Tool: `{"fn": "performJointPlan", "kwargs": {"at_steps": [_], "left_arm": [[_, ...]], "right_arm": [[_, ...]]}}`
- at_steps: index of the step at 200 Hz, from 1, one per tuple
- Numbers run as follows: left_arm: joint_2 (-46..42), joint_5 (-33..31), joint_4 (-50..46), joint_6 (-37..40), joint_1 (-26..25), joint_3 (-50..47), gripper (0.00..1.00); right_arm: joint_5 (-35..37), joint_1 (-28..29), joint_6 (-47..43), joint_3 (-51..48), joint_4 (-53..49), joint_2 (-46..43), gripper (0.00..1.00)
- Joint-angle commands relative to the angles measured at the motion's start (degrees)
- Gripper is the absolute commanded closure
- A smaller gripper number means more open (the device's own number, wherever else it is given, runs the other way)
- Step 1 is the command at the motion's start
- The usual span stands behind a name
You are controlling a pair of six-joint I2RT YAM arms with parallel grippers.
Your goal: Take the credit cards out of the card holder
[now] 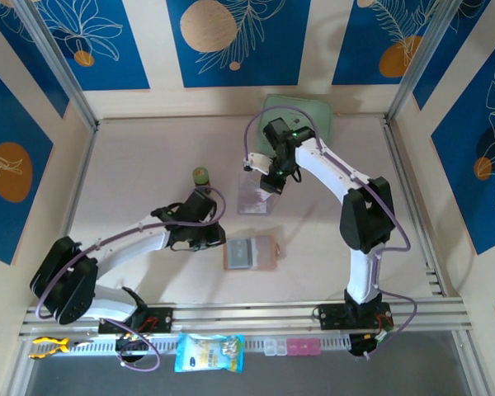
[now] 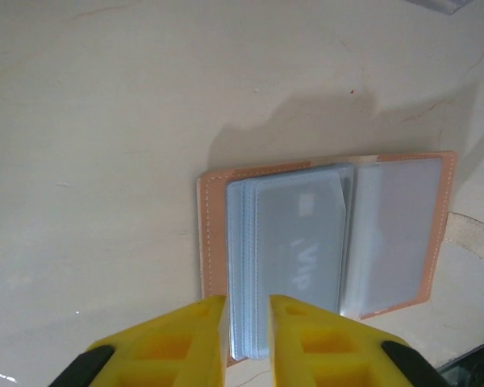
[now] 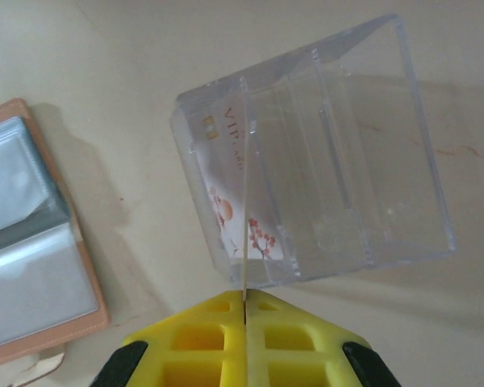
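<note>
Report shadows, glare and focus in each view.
Top external: even, soft light, with only faint shadows on the table. Left wrist: the left gripper is blurred up close, and a soft shadow falls beyond the card holder. Right wrist: the clear tray is sharp with pale glints on its walls; the right gripper, pinching a credit card edge-on, is slightly soft.

The card holder [image 1: 250,253] lies open on the table [image 1: 140,181], near the middle and toward the front. Behind it sits a tray [image 1: 252,205]. A jar [image 1: 200,175] stands to the tray's left, and a case [image 1: 313,107] lies behind the tray at the far edge. The left gripper [image 2: 248,310] is at the holder's left side, with the sleeves [image 2: 294,242] showing between its fingers. The right gripper [image 3: 246,298] is over the tray, pinching a card [image 3: 245,242] on edge. A second card [image 3: 222,205] lies in the tray's compartment nearest the holder.
</note>
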Motion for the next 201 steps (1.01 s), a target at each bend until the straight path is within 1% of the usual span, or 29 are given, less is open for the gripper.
{"fn": "performJointPlan", "kwargs": {"at_steps": [1,70,89,115,148,178,201], "left_arm": [[-2.4,-0.4,-1.9,0.3,1.2,-2.0,0.79],[-4.4,-0.6,-2.6,0.0,3.7,-3.9,0.77],[-4.3,-0.4,-2.6,0.2,3.8,-4.0,0.77],[-3.1,0.8,-2.2,0.7,3.9,-3.6,0.77],[-1.8,2.6,-0.5,0.6,3.8,-3.5,0.77],[-1.0,4.2,1.9,0.1,3.7,-3.6,0.77],[-0.1,4.7,3.2,-0.2,3.0,-3.3,0.77]], "right_arm": [[-1.9,-0.3,-2.0,2.5,-2.8,2.3,1.00],[-1.2,0.0,-3.3,3.7,-3.4,6.3,1.00],[0.2,0.1,-2.7,4.0,-3.0,6.1,0.92],[0.6,0.1,-1.8,4.6,-3.4,5.0,0.85],[0.8,0.5,-0.7,3.6,-3.2,2.4,0.81],[-0.6,0.8,3.1,1.3,-1.7,-0.9,0.81],[-3.0,1.2,9.5,-2.5,1.7,-4.6,0.82]]}}
